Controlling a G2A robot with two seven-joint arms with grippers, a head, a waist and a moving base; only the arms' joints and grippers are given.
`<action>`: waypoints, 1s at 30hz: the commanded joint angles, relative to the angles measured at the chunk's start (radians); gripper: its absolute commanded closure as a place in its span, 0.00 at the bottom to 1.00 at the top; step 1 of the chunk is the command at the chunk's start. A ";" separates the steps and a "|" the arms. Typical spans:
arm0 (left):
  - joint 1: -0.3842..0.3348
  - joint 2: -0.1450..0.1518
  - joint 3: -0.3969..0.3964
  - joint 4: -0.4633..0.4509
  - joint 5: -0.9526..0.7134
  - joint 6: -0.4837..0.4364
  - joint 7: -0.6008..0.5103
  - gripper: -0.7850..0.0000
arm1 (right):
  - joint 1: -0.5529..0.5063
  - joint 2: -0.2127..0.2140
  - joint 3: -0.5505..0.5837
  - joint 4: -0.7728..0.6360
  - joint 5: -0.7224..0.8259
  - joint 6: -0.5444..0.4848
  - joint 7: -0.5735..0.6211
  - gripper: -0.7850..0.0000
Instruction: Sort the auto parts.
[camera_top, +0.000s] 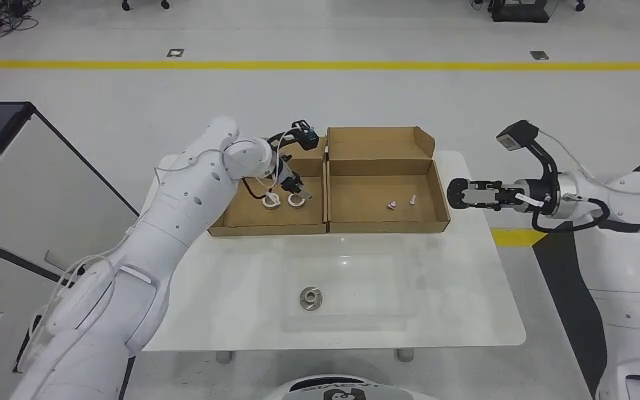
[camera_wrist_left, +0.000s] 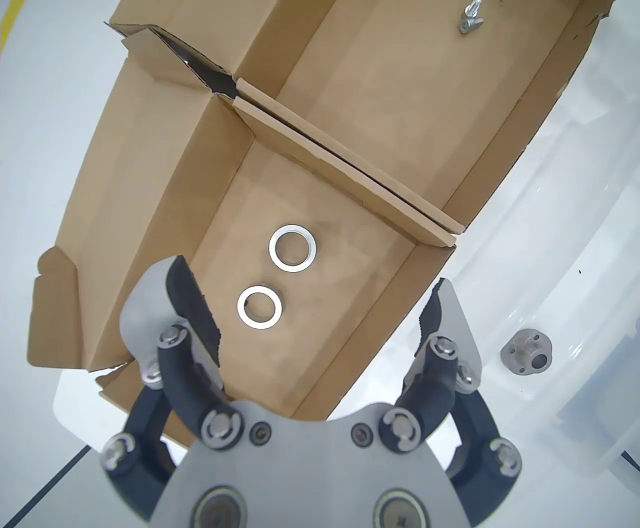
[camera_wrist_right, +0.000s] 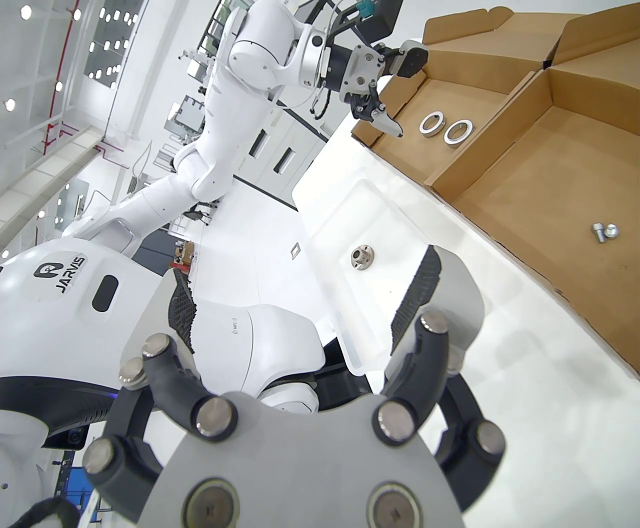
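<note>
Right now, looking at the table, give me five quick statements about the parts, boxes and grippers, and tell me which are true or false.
1. Both rings lie in the same box. True.
2. The left gripper holds a ring. False: it is open and empty, above the rings' box.
3. The hub sits in a box. False: it lies in the clear tray on the table, outside both boxes.
4. Two screws lie in the other box, apart from the rings. True.
5. The right gripper is shut. False: it is open and empty.
</note>
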 joint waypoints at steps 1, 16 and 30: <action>0.000 0.000 0.000 -0.003 0.000 0.000 0.000 0.00 | 0.000 0.000 0.000 0.000 0.000 0.000 0.000 0.00; 0.146 0.056 -0.083 -0.320 -0.045 -0.057 -0.055 0.00 | 0.000 0.000 0.000 0.000 0.000 0.000 0.000 0.00; 0.252 0.186 0.063 -0.789 -0.167 0.134 -0.301 0.00 | 0.000 0.000 0.000 0.000 0.000 0.000 0.000 0.00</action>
